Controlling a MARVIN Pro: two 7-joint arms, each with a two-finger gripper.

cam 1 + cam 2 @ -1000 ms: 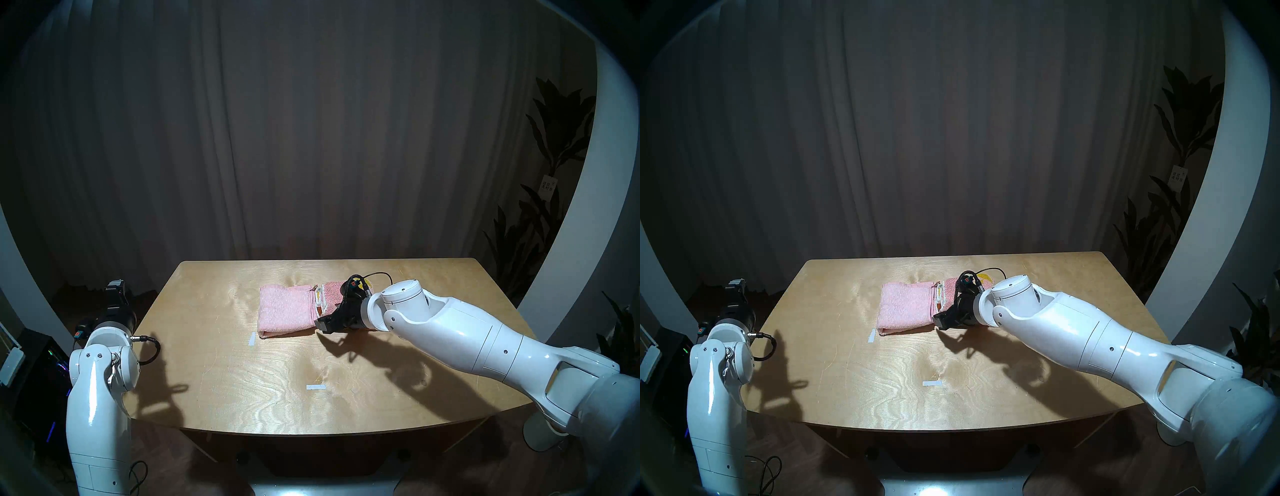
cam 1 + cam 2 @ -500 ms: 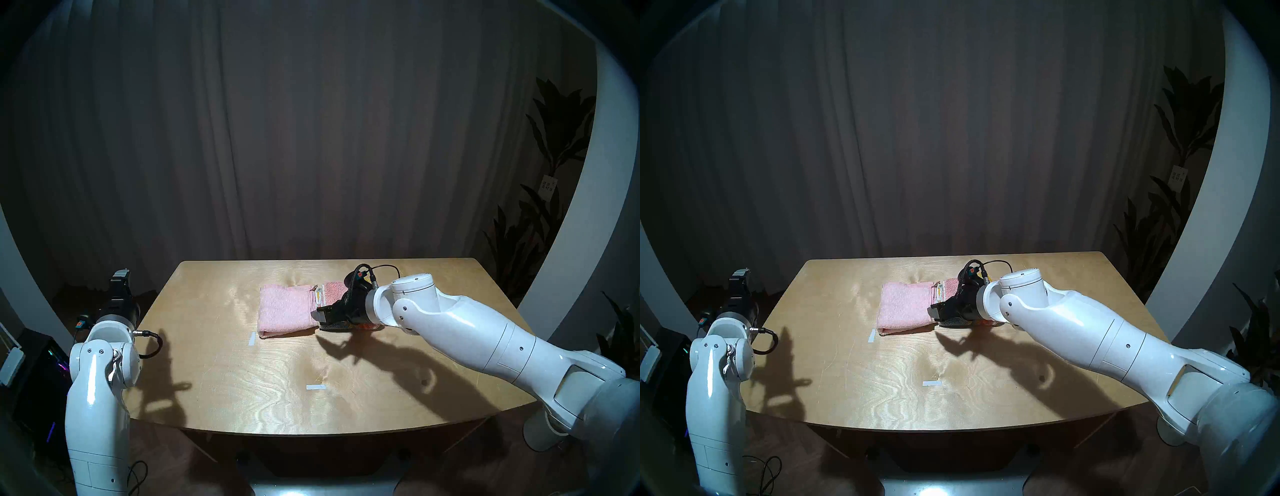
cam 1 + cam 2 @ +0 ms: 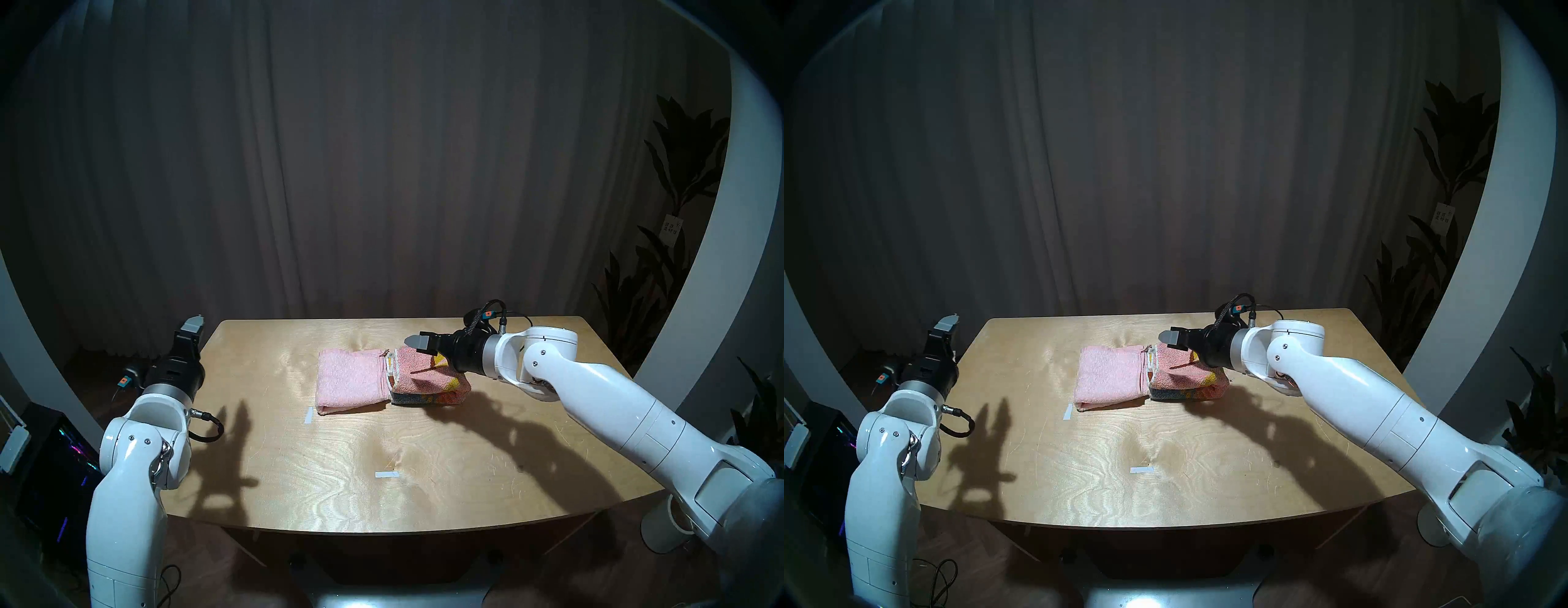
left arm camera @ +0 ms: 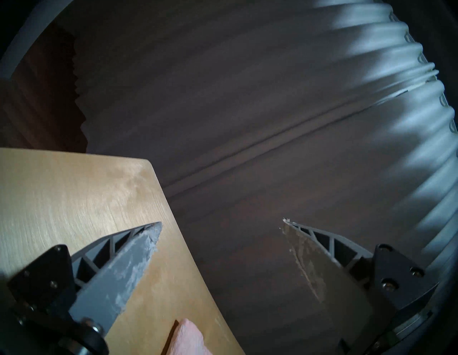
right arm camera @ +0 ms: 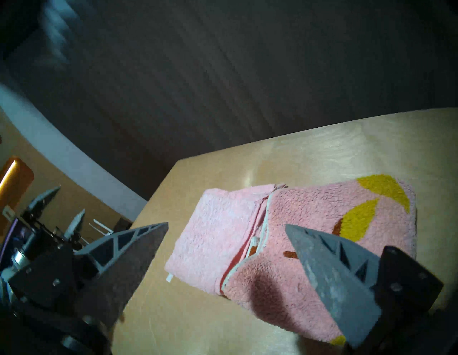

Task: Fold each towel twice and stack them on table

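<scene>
Head stereo left view, from left to right: the left gripper (image 3: pixel 193 326) hangs in the air at the bench's (image 3: pixel 297 467) far left corner, pointing away toward the curtain (image 3: pixel 382 170). In the left wrist view its two grey fingers (image 4: pixel 128 262) stand wide apart with nothing between them, one over the bench corner, the other over the dark drape. Near the middle of the bench a folded pale pink towel (image 3: pixel 350 380) lies flat, with a small white tape strip (image 3: pixel 308 415) just beside its near left corner and a second strip (image 3: pixel 387 474) closer to the front edge. Touching the pink towel's right side lies the folded patterned towel (image 3: pixel 424 378), pink on top with yellow and orange shapes; its edge overlaps the plain one slightly in the right wrist view. The right gripper (image 3: pixel 418 341) hovers above the patterned towel's far part, spread wide and empty, clear of the cloth. A leafy plant (image 3: pixel 662 254) stands at the far right.
</scene>
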